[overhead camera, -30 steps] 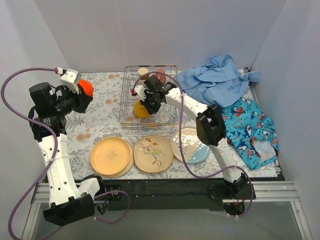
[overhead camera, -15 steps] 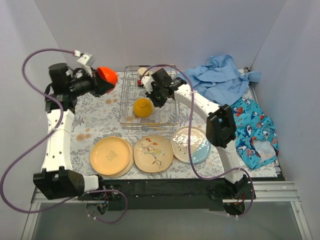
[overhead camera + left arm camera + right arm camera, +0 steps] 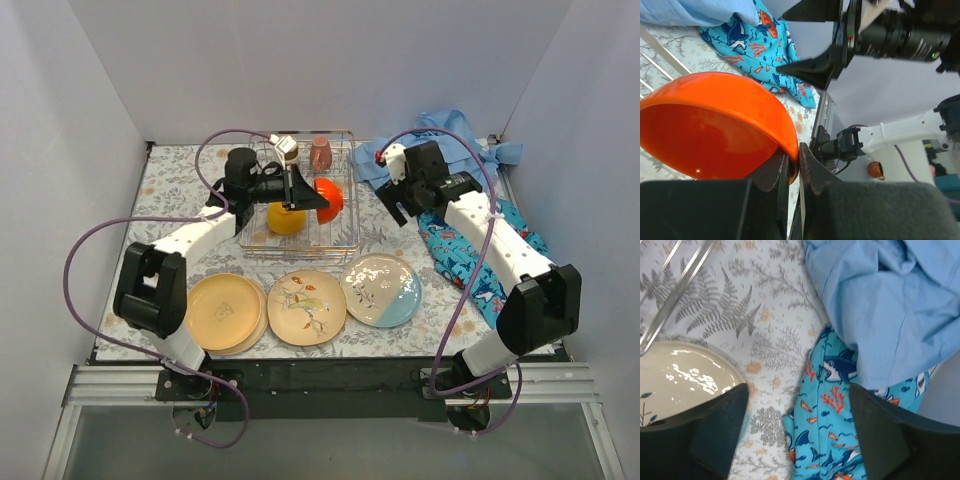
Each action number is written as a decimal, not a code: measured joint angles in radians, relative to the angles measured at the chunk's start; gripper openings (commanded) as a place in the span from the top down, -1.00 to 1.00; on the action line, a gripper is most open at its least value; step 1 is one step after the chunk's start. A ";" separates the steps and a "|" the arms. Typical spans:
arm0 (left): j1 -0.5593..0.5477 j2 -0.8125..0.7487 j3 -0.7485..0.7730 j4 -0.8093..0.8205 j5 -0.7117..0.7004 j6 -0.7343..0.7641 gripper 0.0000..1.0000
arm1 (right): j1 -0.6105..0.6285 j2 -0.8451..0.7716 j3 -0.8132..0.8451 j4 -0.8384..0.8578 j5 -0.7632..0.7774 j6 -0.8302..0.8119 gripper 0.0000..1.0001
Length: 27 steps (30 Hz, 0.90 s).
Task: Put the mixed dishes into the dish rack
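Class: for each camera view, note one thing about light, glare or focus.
Top external: even light, soft shadows, sharp throughout. Left wrist: the orange bowl is crisp with a small highlight; the left fingers are dark and soft. Right wrist: white glare streaks on the cream plate; the right fingers are dark and blurred.

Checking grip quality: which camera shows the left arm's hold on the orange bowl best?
Left wrist: the fingers pinch the orange bowl at its rim, close up. Top external shows the bowl over or in the dish rack, but the grip is too small to judge. Right wrist shows a plate and cloths, not the orange bowl.
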 measured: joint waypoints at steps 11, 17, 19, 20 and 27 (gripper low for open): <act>-0.048 0.196 0.000 0.312 -0.007 -0.249 1.00 | -0.060 -0.067 -0.095 -0.006 0.078 -0.010 -0.93; -0.044 0.249 -0.005 0.410 0.034 -0.283 1.00 | -0.089 -0.065 -0.095 -0.007 0.079 -0.010 -0.92; -0.042 0.281 -0.005 0.432 0.058 -0.284 1.00 | -0.092 -0.061 -0.095 -0.006 0.079 -0.010 -0.92; -0.042 0.298 -0.005 0.439 0.068 -0.278 1.00 | -0.092 -0.058 -0.095 -0.006 0.078 -0.010 -0.91; -0.040 0.375 0.011 0.344 0.119 -0.150 1.00 | -0.092 -0.035 -0.095 -0.007 0.066 -0.009 -0.90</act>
